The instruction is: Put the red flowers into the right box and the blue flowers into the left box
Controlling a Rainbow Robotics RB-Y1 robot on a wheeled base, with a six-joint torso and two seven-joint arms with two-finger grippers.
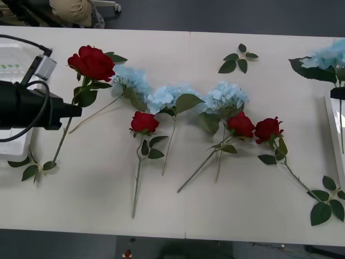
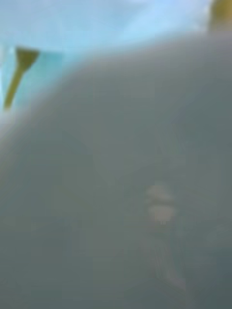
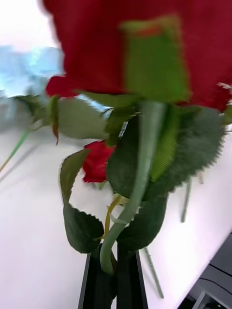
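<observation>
Red flowers (image 1: 91, 62), deep-red bloom, thin green stem in left gripper (image 3: 115, 270)

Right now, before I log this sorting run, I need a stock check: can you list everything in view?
red flowers: four, deep red; one raised at the left, three lying from the middle to the right of the table
blue flowers: four, pale blue; three in a row across the middle, one at the right edge
leaf sprigs: three, green; one on the far side of the table, one by the left box, one at the near right
left box: one, white with green marks, left edge
right box: one, white, right edge
table: one, white
left end effector: black, shut on the raised rose's stem
right end effector: black, right edge, by the right box
</observation>
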